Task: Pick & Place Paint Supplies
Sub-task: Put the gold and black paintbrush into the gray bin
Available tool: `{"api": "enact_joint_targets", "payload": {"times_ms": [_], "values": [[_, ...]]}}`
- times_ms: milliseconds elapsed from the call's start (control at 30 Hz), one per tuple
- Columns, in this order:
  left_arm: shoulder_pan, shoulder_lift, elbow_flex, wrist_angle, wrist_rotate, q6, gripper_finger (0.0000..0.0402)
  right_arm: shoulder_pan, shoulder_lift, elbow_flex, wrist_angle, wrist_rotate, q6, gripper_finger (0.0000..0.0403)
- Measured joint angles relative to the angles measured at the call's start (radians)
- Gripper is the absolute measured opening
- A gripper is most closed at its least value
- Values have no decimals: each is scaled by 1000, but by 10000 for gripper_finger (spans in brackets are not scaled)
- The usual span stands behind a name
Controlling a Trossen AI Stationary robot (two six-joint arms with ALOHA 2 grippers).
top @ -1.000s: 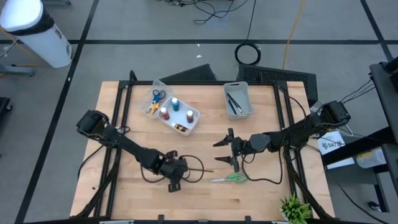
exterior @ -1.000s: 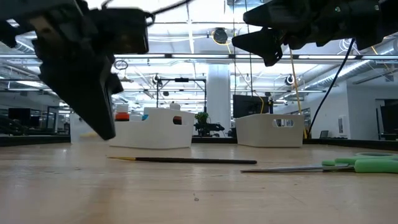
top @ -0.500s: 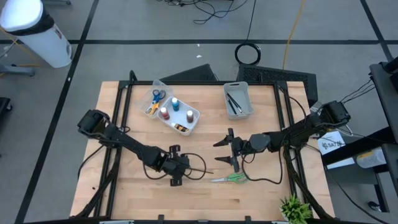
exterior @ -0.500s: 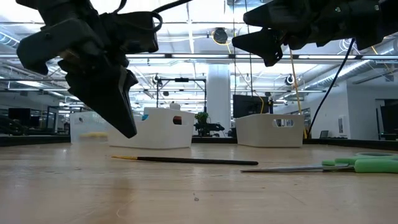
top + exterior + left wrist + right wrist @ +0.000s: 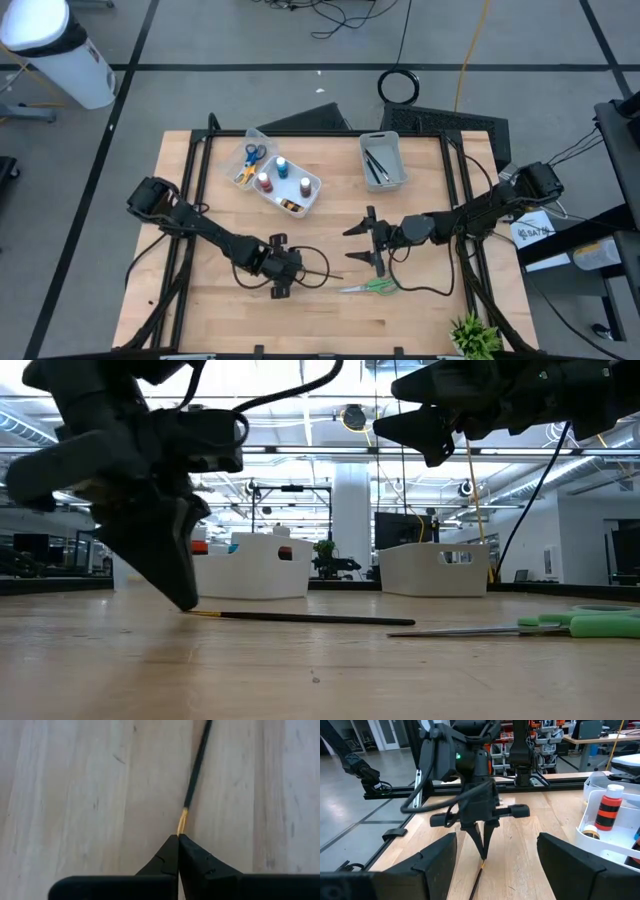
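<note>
A thin dark paintbrush (image 5: 325, 273) lies flat on the wooden table, its gold end (image 5: 182, 821) pointing at my left gripper (image 5: 177, 839). That gripper is shut and slants down, its tips (image 5: 188, 603) at table level. To the brush's right, toward the near edge, green-handled scissors (image 5: 372, 286) lie flat. My right gripper (image 5: 365, 240) hangs open and level above the table right of the brush, touching nothing. Its fingers (image 5: 432, 860) frame the left gripper in the right wrist view. My left gripper meets the paintbrush's gold end (image 5: 181, 826) with its shut fingertips, slanting down from above and roughly in line with the brush. The brush lies flat on the table. Whether the end is caught between the tips or only touched, I cannot tell.
At the far left a white bin (image 5: 300, 197) holds paint bottles, and a clear container to its left holds scissors. A second bin (image 5: 397, 160) at the far middle holds dark brushes. Black frame rails run along both table sides. A green plant (image 5: 475, 338) stands at the near right corner.
My left gripper, shut throughout, has sunk from above the table until its tips are at the brush's gold end. It has also rolled a little about its own line. The brush and the scissors lie where they were.
</note>
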Motion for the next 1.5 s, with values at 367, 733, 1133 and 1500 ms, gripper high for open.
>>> {"api": "enact_joint_targets", "payload": {"times_ms": [367,733,1133,1500], "values": [[8,-2,-37,22,-4,-60,8,4,0,0,-18,0,8,258],[8,3,-37,22,-3,-64,10,55,122,93,-384,124,59,258],[12,32,-73,58,7,-98,6,45,420,398,-674,24,-17,258],[12,32,-93,83,7,-117,11,-24,501,429,-809,-13,35,217]]}}
